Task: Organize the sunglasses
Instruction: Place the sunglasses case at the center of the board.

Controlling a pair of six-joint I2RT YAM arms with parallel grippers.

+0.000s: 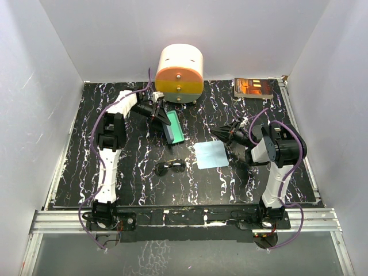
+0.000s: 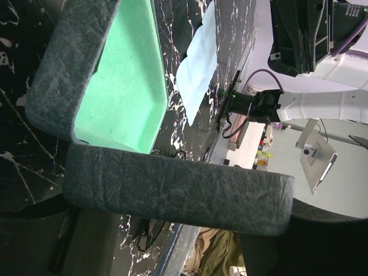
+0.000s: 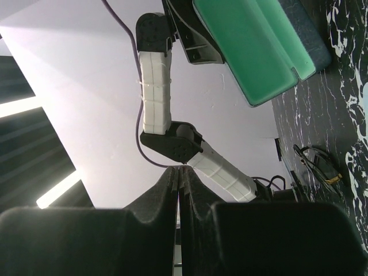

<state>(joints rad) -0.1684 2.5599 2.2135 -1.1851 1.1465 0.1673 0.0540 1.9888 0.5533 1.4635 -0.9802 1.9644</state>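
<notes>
Two roles: left gripper (image 1: 165, 119) clamps the case (image 1: 174, 133) lid, likely propping it open. Right gripper (image 1: 215, 132), pinched together and empty, faces the sunglasses (image 1: 171, 167) ahead.

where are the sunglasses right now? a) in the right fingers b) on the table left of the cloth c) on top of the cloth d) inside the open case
b: the sunglasses lie on the table, apart from the cloth; the case shows only green lining and the right fingers are shut on nothing.
</notes>
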